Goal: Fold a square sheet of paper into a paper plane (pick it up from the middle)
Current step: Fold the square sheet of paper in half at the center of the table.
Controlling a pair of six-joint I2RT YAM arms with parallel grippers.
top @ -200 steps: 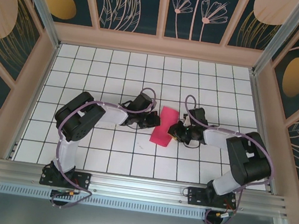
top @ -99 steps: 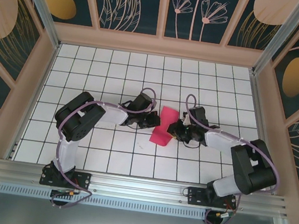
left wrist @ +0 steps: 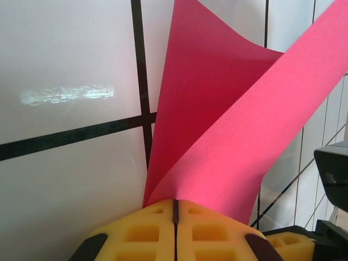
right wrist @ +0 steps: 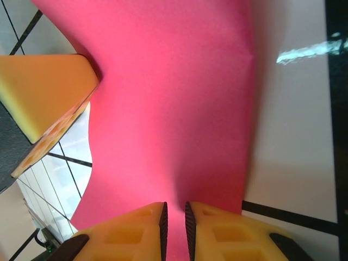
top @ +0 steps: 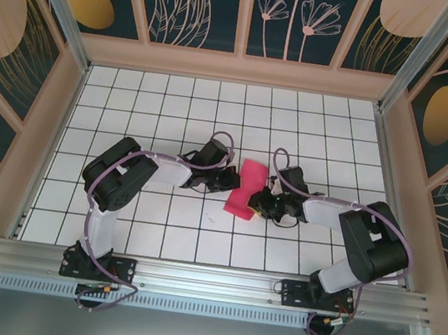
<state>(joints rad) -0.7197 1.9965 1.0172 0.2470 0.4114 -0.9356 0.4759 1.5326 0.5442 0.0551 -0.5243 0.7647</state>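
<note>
The square sheet of paper (top: 246,189) is magenta-pink and stands bent up off the tiled floor between the two arms. My left gripper (top: 229,181) is at its left side. In the left wrist view the yellow jaws are shut on the sheet's edge (left wrist: 175,205), and the paper (left wrist: 217,125) fans upward in two curved layers. My right gripper (top: 260,200) is at the sheet's right side. In the right wrist view it (right wrist: 174,217) rests over the paper (right wrist: 174,98) with a narrow gap between the pads, pink showing through. A yellow finger of the left gripper (right wrist: 43,92) touches the sheet's far edge.
The floor is white tile with black grid lines (top: 214,124). Patterned walls enclose it on three sides (top: 239,69). An aluminium rail (top: 207,281) runs along the near edge by the arm bases. The right arm's black housing (left wrist: 333,168) sits close beside the left gripper.
My right gripper has crept slightly towards the near edge, and its elbow has swung. The left gripper and the paper have hardly moved.
</note>
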